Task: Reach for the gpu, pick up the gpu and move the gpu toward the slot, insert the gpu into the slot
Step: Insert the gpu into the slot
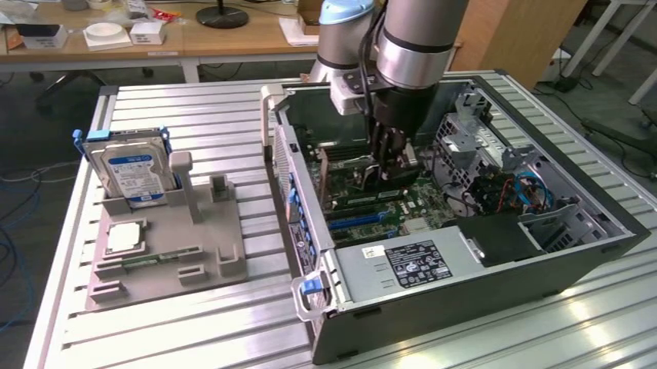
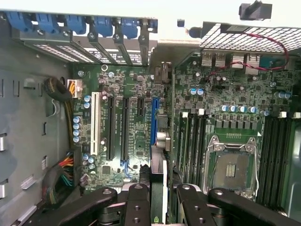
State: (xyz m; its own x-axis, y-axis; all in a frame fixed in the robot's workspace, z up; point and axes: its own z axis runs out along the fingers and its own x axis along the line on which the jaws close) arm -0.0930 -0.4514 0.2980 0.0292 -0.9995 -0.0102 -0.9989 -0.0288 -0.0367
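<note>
case (image 1: pixel 575 254) lies open on the table, arm reaching down inside it. gripper (image 2: pixel 157 200) is clamped on the gpu (image 2: pixel 157 174), held edge-on over the blue slot (image 2: pixel 154 122), probably to line it up. hard drive (image 1: pixel 128 171) stands in its holder, well apart; neighbouring black slots (image 2: pixel 117 127) crowd close beside.

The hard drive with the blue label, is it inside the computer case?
No, the hard drive stands upright in the grey holder on the table, at the exterior view's left of the open computer case.
</note>
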